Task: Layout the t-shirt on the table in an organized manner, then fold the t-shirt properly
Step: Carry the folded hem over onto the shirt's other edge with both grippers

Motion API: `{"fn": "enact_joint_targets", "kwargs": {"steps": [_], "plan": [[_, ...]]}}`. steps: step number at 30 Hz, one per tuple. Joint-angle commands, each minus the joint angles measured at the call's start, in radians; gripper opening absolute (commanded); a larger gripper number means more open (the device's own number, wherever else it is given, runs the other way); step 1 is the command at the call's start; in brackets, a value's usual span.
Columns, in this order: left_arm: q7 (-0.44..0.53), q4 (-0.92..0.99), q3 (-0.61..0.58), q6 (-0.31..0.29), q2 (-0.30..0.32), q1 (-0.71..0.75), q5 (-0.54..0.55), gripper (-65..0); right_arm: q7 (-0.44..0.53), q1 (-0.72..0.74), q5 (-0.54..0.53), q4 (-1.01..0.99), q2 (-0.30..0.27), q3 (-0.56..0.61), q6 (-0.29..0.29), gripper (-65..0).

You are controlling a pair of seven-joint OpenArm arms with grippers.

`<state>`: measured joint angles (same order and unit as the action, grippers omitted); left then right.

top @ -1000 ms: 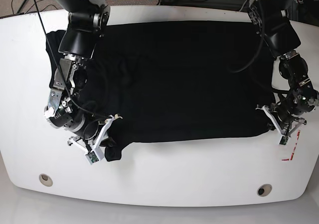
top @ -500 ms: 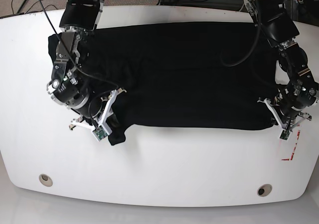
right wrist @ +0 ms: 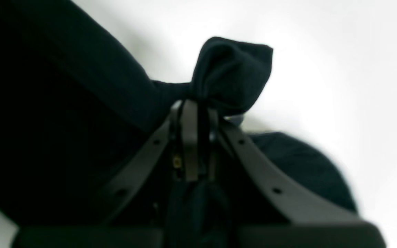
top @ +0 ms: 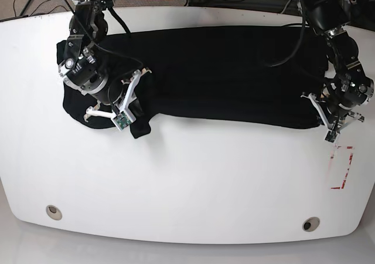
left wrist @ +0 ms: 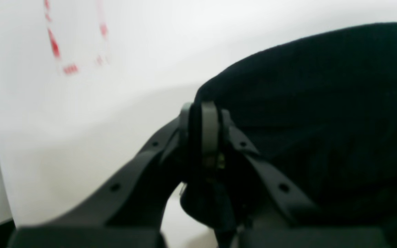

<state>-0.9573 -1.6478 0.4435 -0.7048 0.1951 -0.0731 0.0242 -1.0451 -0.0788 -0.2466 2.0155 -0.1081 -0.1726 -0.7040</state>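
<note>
The black t-shirt (top: pixel 222 70) lies spread across the far half of the white table (top: pixel 187 188). In the base view my right gripper (top: pixel 136 118) is at the shirt's near left corner. The right wrist view shows that gripper (right wrist: pixel 193 106) shut on a pinch of the t-shirt (right wrist: pixel 233 75), with a bunch of cloth sticking out past the tips. My left gripper (top: pixel 324 122) is at the shirt's near right corner. The left wrist view shows it (left wrist: pixel 200 110) shut on the hem of the t-shirt (left wrist: pixel 322 103), well above the table (left wrist: pixel 115 103).
A red-outlined rectangle mark (top: pixel 343 167) is on the table near the right edge, also visible in the left wrist view as a red mark (left wrist: pixel 74 38). Two round grommet holes (top: pixel 54 211) (top: pixel 310 223) sit near the front edge. Cables hang behind the table.
Both grippers moved toward the table's far side, pulling the shirt's near edge with them. The right gripper's corner travelled the most, and the shirt now covers a narrower band.
</note>
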Motion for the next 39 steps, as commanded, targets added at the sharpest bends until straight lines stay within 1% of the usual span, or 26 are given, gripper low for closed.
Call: {"fn": "enact_joint_targets", "kwargs": {"steps": [1,10,17,27,28,31,39], "plan": [[0.008,-0.045,0.005,0.007,0.017,0.016,0.000,-63.2,0.018,-0.014,-0.004,0.023,-0.008,-0.008,0.006,-65.0],[0.008,-0.141,0.005,0.007,0.014,0.157,0.000,-63.2,0.018,-0.077,-0.009,0.024,-0.006,-0.081,0.006,-65.0],[0.008,-0.154,0.005,0.007,0.013,0.236,0.000,-63.2,0.018,-0.111,-0.009,0.024,-0.006,-0.106,0.006,-65.0],[0.008,-0.154,0.005,0.007,0.020,0.301,-0.002,-63.1,0.018,-0.157,-0.010,0.024,-0.008,-0.121,0.006,-65.0],[0.008,-0.154,0.005,0.007,0.028,0.307,-0.002,-63.1,0.018,-0.164,-0.010,0.024,-0.006,-0.124,0.006,-65.0],[0.008,-0.154,0.005,0.007,0.045,0.310,-0.002,-63.1,0.018,-0.178,-0.010,0.024,-0.006,-0.126,0.006,-65.0],[0.008,-0.153,0.005,0.007,0.054,0.316,-0.007,-62.8,0.018,-0.209,-0.010,0.023,-0.005,-0.126,0.006,-63.7]]}}
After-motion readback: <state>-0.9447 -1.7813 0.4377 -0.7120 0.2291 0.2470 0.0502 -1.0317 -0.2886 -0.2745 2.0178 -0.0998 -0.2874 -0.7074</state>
